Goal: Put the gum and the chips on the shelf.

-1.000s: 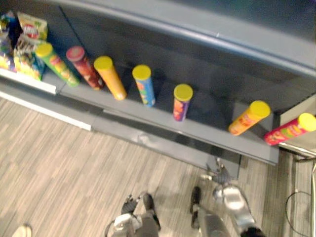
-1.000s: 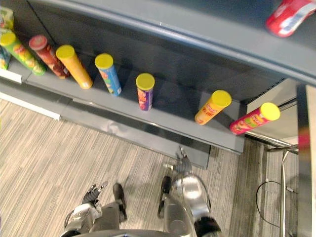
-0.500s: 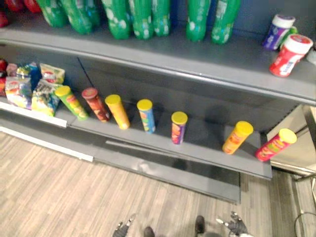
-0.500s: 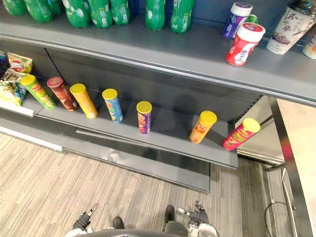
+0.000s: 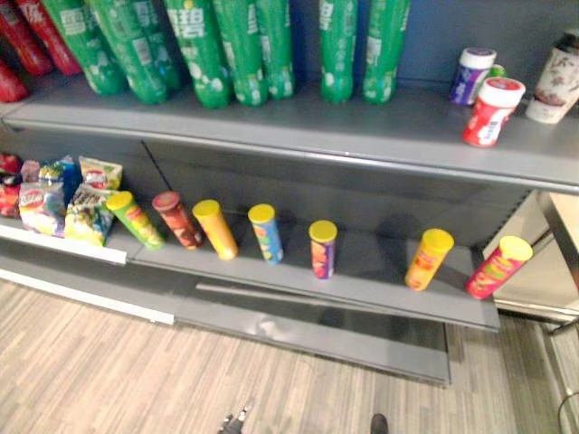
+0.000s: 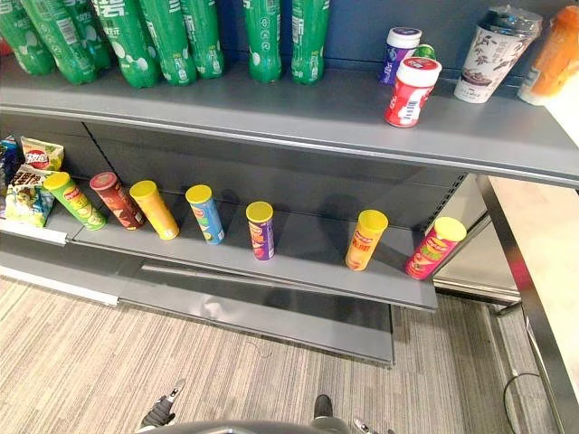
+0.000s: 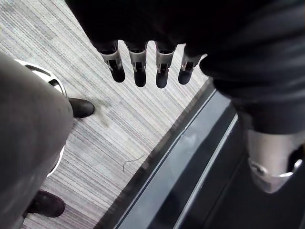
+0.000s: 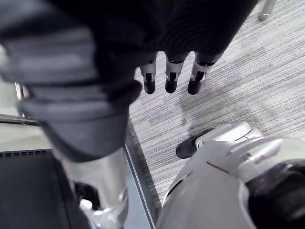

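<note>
Several yellow-lidded chip tubes stand in a row on the lower shelf [image 5: 380,282], from a green one [image 5: 136,220] through a purple one [image 5: 322,249] to a pink one [image 5: 498,267] leaning at the right end. A red-and-white gum bottle [image 5: 488,110] and a purple gum bottle [image 5: 471,74] stand on the upper shelf [image 5: 362,127] at the right. My left hand [image 7: 139,71] hangs over the floor with straight fingers, holding nothing; its fingertips [image 5: 233,422] peek in low down. My right hand [image 8: 170,78] also hangs open and empty above the floor.
Green bottles [image 5: 235,45] line the upper shelf, with cups [image 6: 493,54] at its right end. Snack bags [image 5: 63,194] fill the lower shelf's left part. A pale counter [image 6: 543,235] stands to the right. Striped floor [image 5: 136,371] lies before the shelf's base.
The camera has tilted upward, so the upper shelf with bottles and gum has come into view and both hands have slid to the bottom edge. The shelf goods have not moved.
</note>
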`<state>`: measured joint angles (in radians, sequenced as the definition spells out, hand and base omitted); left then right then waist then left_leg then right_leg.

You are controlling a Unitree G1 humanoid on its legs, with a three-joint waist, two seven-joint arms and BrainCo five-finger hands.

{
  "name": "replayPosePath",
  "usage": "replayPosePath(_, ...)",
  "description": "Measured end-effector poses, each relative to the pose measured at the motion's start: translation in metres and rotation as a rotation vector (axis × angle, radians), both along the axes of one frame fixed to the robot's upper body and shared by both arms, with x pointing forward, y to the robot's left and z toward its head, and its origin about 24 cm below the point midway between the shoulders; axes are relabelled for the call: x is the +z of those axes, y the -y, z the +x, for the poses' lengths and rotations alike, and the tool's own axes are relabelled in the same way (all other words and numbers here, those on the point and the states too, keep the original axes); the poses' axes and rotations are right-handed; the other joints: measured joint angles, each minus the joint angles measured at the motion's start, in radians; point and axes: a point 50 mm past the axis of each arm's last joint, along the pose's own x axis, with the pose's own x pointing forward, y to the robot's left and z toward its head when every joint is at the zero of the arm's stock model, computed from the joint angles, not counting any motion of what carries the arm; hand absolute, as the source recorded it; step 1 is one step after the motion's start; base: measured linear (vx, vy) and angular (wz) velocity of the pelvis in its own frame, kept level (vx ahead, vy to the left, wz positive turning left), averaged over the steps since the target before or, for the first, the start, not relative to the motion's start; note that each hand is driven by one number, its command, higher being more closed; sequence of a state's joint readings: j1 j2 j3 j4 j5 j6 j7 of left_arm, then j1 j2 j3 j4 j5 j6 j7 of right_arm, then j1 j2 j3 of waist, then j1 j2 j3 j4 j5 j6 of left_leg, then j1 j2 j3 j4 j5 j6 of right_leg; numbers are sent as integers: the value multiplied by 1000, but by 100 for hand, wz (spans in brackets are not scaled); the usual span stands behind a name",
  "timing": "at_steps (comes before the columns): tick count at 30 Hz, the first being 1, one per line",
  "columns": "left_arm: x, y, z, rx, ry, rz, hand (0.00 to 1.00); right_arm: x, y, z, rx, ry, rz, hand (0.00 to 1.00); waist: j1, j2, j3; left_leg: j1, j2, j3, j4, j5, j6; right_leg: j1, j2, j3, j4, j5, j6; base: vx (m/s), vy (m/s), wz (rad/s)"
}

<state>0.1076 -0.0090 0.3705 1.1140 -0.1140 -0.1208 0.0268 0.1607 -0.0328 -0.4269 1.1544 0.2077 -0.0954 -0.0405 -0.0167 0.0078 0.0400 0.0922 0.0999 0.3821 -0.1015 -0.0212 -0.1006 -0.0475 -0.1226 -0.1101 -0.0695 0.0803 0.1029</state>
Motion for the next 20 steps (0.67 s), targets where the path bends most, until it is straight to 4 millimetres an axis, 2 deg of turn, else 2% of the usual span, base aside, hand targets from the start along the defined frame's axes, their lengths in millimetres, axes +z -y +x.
replayPosePath(20, -1, 2, -1, -21, -7, -2, 0, 0, 1, -4, -52, -2, 2, 0, 2, 10, -9, 16, 11, 19, 1, -2, -1, 12, 15, 13, -15, 2, 1, -7, -18, -3)
